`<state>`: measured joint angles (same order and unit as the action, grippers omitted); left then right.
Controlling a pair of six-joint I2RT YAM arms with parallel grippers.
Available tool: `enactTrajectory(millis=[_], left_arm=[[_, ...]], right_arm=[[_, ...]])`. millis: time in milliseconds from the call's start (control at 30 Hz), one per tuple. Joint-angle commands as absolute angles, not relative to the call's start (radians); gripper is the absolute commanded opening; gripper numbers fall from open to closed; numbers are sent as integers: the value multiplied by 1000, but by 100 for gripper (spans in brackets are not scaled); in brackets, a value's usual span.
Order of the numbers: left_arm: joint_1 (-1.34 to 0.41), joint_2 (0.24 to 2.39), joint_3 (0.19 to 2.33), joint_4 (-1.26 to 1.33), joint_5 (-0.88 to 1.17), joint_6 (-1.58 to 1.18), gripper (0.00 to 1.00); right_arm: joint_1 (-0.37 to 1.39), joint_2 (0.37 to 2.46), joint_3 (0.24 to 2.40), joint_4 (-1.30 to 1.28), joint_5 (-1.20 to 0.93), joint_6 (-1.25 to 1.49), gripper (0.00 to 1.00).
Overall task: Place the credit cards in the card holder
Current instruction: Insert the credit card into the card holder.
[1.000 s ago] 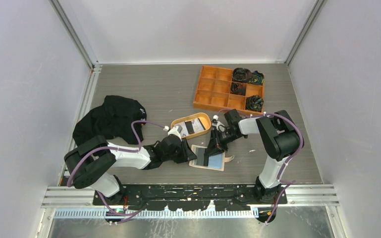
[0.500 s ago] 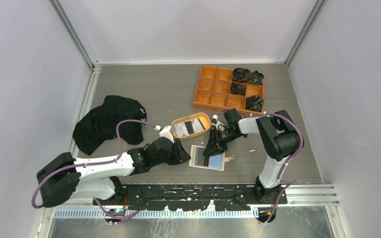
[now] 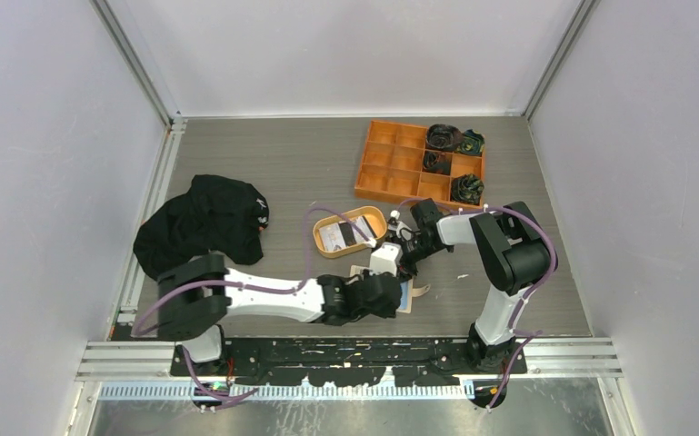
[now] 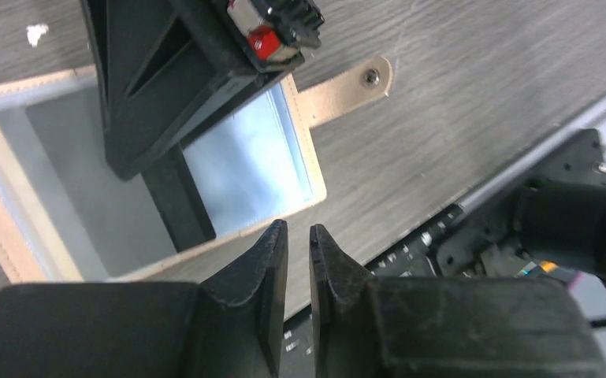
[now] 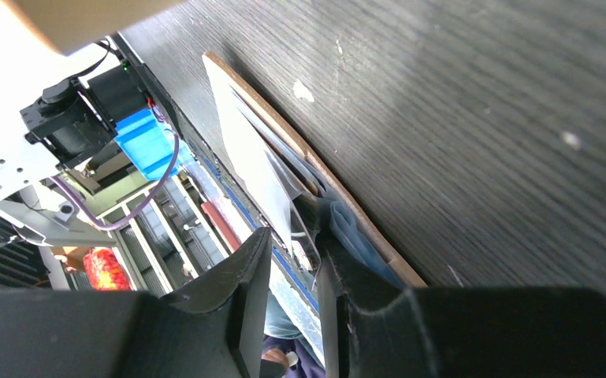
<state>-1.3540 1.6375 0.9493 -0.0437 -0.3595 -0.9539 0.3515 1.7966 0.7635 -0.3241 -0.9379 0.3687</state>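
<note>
Fingers of the left gripper [image 4: 298, 260] stand narrow, nothing between them, just off the near edge of the open card holder [image 4: 299, 161] on the counter [image 4: 473, 71]. Right gripper [image 5: 291, 264] fingers sit narrowly parted at the holder's clear pockets; whether they pinch anything I cannot tell. Judging by this, pocket-loading is under way; next, fetching cards [image 3: 346, 234] from the oval tray [image 3: 374, 215].

black cloth [image 3: 202, 222] left | orange compartment box [image 3: 418, 163] far right, dark rolls inside | oval tray [image 3: 350, 231] centre
</note>
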Motion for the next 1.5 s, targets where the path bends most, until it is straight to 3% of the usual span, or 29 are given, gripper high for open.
enactTrajectory(millis=[0, 467, 633, 1100, 1467], left_arm=[[-1359, 1737, 1080, -178, -474, -885, 17], [-1324, 1861, 1151, -184, -502, -855, 22], [-1302, 1830, 1093, -143, -494, -887, 28], [-1251, 1725, 982, -42, -465, -890, 30], [-1250, 1533, 820, 179, -372, -755, 30]], right_arm=[[357, 1788, 785, -341, -895, 342, 34], [356, 1793, 794, -365, -874, 325, 35], [357, 1788, 806, -386, -872, 307, 42], [322, 1668, 849, -516, -867, 183, 61], [220, 1542, 864, -577, -1030, 30, 61]])
